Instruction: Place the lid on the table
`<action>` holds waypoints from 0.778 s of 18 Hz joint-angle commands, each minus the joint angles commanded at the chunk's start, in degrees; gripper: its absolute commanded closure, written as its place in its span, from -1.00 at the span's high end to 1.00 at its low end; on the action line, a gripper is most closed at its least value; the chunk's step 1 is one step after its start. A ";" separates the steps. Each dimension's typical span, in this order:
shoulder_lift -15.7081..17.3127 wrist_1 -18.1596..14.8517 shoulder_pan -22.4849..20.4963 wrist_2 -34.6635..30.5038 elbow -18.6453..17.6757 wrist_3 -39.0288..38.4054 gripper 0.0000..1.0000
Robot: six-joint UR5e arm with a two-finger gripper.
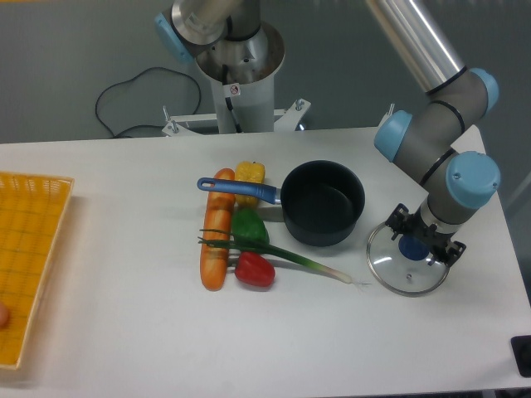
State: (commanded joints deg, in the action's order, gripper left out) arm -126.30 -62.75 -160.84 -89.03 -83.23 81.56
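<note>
The lid (397,267), clear glass with a metal rim and a blue knob, lies flat on the white table (124,332) just right of the black saucepan (322,203). My gripper (425,237) points down right over the knob, one black finger on each side of it. The fingers look slightly spread off the knob, so the gripper reads as open. The lid's rim rests on the tabletop, apart from the pan.
Left of the pan lie a baguette (216,240), a yellow pepper (250,172), a green pepper (249,225), a red pepper (255,270) and a spring onion (307,264). A yellow woven tray (29,249) sits at the far left edge. The table's right edge is close to the lid.
</note>
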 joint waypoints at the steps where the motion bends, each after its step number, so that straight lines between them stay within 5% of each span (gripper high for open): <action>1: 0.09 0.09 0.00 0.00 0.00 0.17 1.00; 14: 4.04 0.88 1.40 -0.35 -0.88 3.07 1.00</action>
State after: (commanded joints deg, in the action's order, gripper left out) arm -122.26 -61.88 -159.44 -89.38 -84.11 84.63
